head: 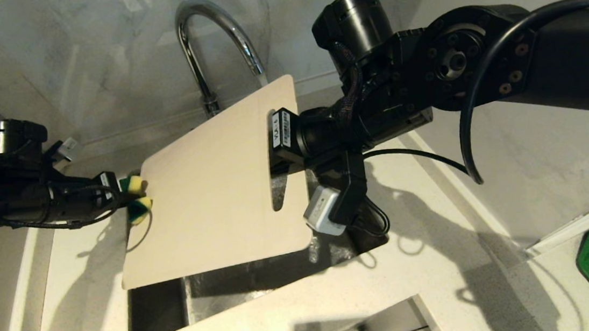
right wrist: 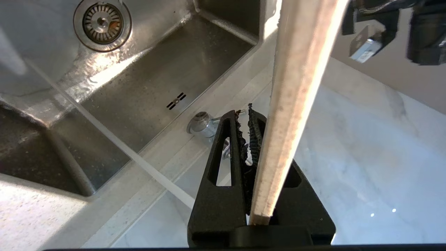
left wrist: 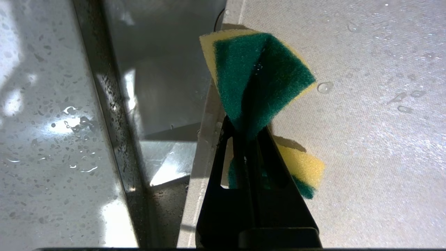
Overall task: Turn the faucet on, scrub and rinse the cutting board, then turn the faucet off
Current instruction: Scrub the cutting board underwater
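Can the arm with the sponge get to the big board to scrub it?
Probably yes. The left tool pinches the sponge right at the cutting board's edge, nothing lies between them, and the right tool holds the board tilted over the sink.

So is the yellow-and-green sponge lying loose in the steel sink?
No, the folded yellow-and-green sponge is pinched in the left end effector against the edge of the beige plastic cutting board.

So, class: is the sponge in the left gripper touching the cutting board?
Touching. In the left wrist view the sponge, pinched in the left gripper, is folded and pressed against the wet cutting board at its edge, no gap showing.
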You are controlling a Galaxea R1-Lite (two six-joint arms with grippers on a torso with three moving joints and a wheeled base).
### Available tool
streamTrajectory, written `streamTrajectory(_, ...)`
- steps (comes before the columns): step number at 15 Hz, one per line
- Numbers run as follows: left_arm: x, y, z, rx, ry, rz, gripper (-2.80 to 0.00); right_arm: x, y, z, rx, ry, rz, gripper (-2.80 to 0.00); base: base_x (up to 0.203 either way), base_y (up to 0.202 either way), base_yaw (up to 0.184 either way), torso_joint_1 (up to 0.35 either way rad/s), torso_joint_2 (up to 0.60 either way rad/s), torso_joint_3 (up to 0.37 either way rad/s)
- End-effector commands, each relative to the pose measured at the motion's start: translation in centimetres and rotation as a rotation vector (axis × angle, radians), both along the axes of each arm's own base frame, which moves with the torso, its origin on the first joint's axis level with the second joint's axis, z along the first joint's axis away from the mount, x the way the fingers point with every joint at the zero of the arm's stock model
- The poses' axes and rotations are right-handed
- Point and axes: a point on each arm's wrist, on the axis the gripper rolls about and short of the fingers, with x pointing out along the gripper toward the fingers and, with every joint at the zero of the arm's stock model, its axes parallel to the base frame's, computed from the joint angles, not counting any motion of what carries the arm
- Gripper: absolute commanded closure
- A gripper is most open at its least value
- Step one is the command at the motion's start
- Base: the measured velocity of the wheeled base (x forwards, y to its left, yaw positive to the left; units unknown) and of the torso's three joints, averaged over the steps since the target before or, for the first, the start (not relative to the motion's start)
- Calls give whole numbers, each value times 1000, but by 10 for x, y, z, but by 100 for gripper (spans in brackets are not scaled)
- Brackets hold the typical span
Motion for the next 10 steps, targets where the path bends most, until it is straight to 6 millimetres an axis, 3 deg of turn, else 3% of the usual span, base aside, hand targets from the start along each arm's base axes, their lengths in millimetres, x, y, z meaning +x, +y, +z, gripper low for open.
streamTrajectory(1,-4,2,6,-10,-17,-3,0,1,-1,0,-6,-5,1,0,0,0,0,0,0,0)
streamTrajectory(5,-17,7,29,-39,-81,-27,0,0,-2,1,-5,-7,1,0,0,0,0,0,0,0)
streamTrajectory(10,-65,-69,75,-135,-58,-236,0,1,-1,0,-2,3,-4,0,0,0,0,0,0,0)
